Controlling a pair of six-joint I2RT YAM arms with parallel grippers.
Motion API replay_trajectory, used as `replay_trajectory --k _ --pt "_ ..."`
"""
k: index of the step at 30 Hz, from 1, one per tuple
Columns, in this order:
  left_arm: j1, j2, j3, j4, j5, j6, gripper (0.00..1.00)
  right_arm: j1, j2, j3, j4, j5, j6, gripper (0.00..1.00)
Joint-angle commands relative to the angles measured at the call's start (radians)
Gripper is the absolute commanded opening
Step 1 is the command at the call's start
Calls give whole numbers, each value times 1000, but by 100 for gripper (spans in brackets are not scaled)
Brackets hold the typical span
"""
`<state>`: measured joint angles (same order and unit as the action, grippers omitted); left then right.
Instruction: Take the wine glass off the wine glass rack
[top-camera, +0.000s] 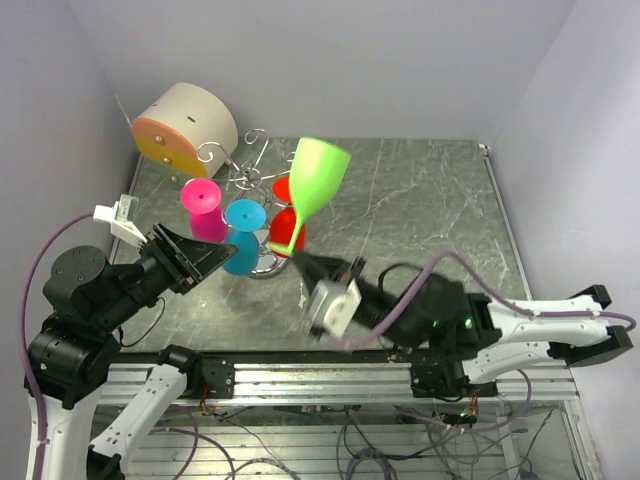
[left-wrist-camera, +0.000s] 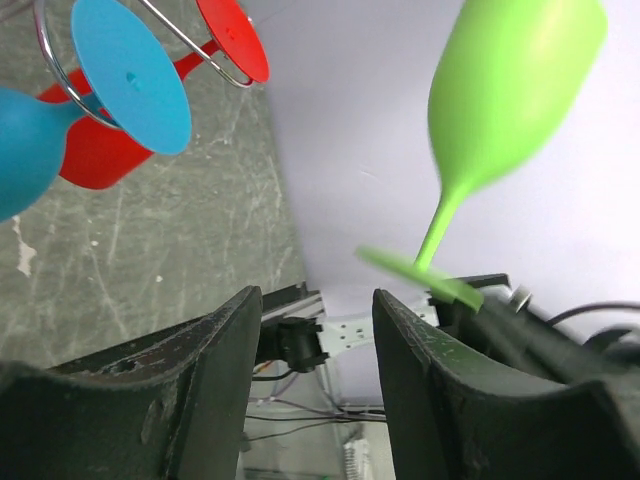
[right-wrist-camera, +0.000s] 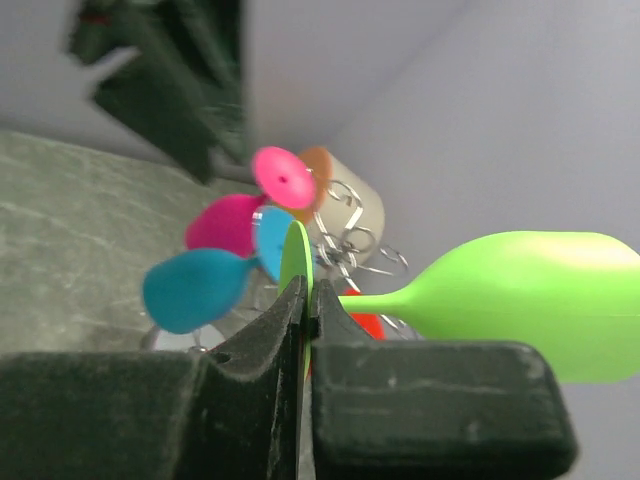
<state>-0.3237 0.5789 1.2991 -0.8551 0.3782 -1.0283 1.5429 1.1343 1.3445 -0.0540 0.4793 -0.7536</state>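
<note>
Three glasses (top-camera: 243, 215) hang on the wine glass rack (top-camera: 262, 172). Your right gripper (top-camera: 288, 250) pinches the green wine glass (top-camera: 318, 180) by its foot, free at the rack's 3 o'clock; your left gripper (top-camera: 226, 255) gapes, empty.

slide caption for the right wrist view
Right gripper pinches the green wine glass by its foot, off the rack holding a blue glass and a pink glass.

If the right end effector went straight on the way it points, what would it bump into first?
Probably the blue wine glass on the wine glass rack, though depth is unclear.
</note>
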Motion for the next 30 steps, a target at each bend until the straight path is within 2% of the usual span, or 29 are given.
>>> replay_trajectory --k 1,7,11,15,30 --pt "-8 -27 -23 59 33 -144 59 187 32 -101 210 294 -270 0" --pt "-8 -83 24 1 43 -284 60 238 52 -168 344 365 -360 0" --pt "-8 -121 -21 30 106 -365 60 239 54 -202 387 358 -388 0" --pt "-8 -120 -39 13 112 -359 60 244 47 -214 391 350 -376 0" --pt "-8 -29 -144 168 212 -378 61 263 128 -167 403 294 -422 0"
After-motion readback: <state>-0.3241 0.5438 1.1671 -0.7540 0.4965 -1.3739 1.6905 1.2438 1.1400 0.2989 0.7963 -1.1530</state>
